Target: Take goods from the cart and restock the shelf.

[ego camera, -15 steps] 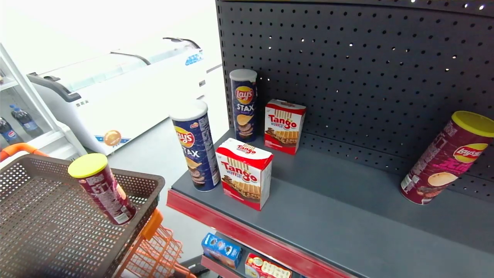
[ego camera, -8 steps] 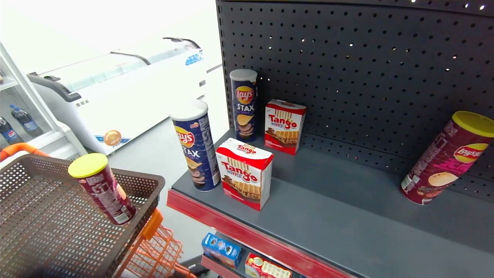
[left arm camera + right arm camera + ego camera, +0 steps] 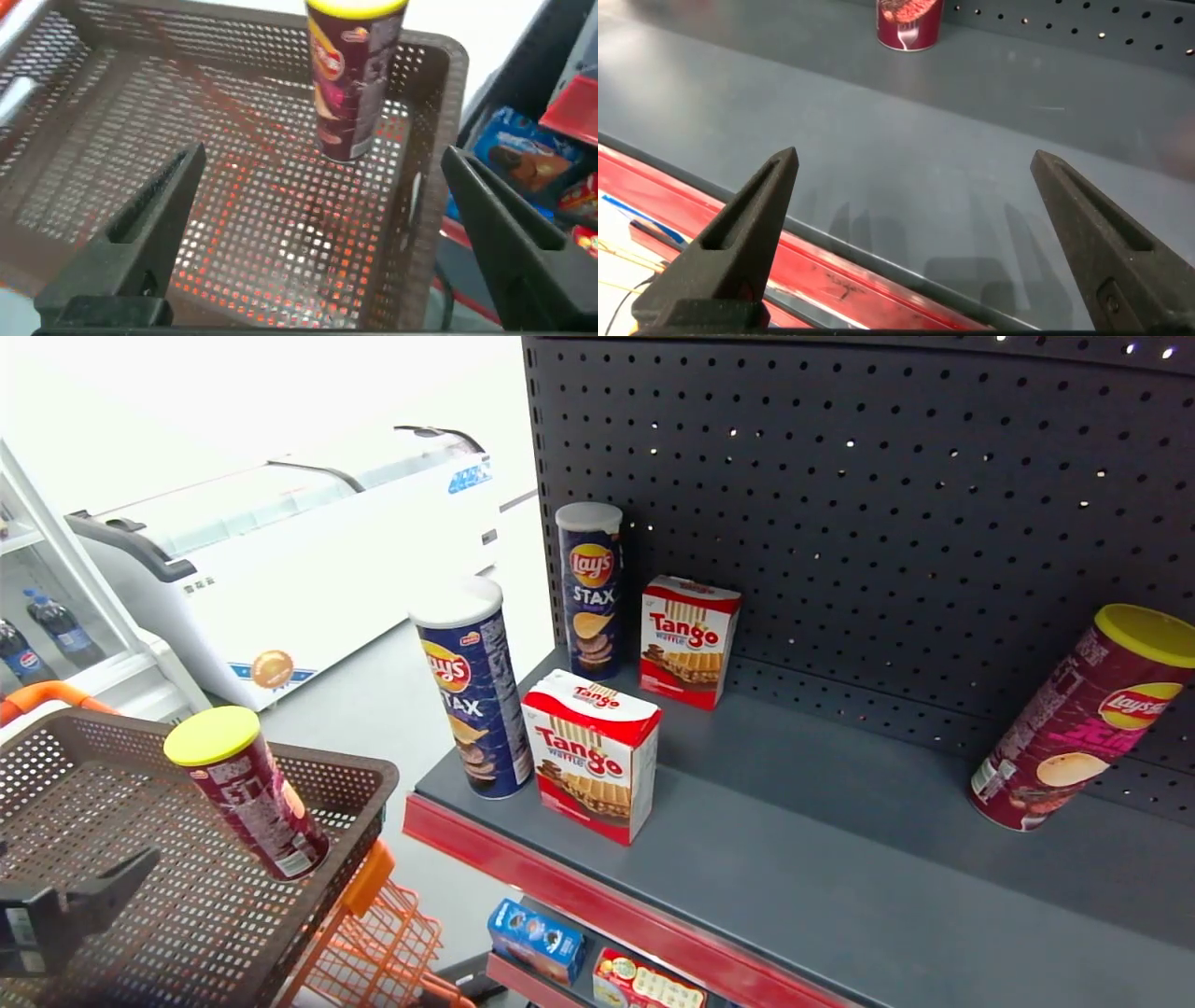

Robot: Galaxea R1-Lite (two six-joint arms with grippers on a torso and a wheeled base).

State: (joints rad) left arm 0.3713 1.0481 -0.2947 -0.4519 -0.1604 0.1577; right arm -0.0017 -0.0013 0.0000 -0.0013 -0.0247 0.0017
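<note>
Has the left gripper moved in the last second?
Yes. The left gripper has come in over the brown basket, nearer the yellow-lidded can.

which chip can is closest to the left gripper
The maroon, yellow-lidded can standing in the brown basket; the other maroon can and both blue cans are over on the shelf.

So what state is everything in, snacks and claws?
cart maroon chip can: upright in the basket, lid on
shelf maroon chip can: standing, lid on
front blue chip can: upright, lid on
rear blue chip can: upright, lid on
front wafer box: upright, closed
rear wafer box: upright, closed
left gripper: open
right gripper: open
</note>
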